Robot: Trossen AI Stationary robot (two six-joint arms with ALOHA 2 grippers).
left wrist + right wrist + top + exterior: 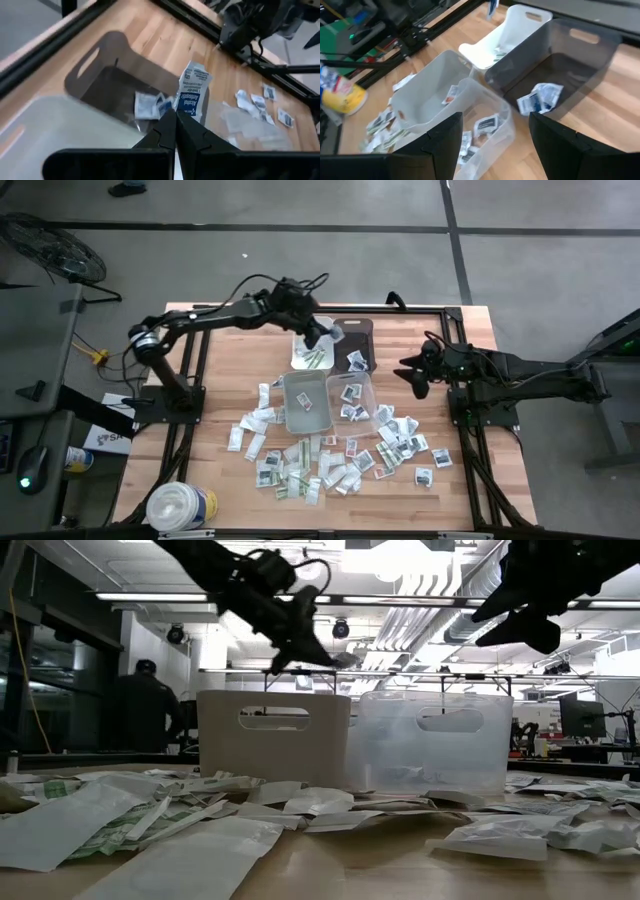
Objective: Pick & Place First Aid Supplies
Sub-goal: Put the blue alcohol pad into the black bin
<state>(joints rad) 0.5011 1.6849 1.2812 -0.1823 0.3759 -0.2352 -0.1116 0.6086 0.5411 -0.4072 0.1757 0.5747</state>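
My left gripper [326, 332] hangs over the far bins, shut on one white packet with blue print [192, 92]. That packet also shows in the high view [337, 331]. It is above the left rim of the dark bin [95, 75], where two like packets [150, 105] lie on the floor. Many more first aid supplies [330, 465] lie flat and scattered on the near half of the table. My right gripper [495, 145] waits open at the table's right [414, 377], holding nothing. My left gripper pinches the packet by its lower end [181, 112] between its two fingertips [167, 127]. The fingers slant down from the table's left side. The packet sticks out beyond the fingertips, lifted clear above the dark bin.
Four bins stand mid-table: a white one [300, 355] and the dark one [362, 330] behind, a whitish one [290, 405] and a clear one [366, 386] in front, each holding packets. A big white tub [180, 505] stands at the near left corner.
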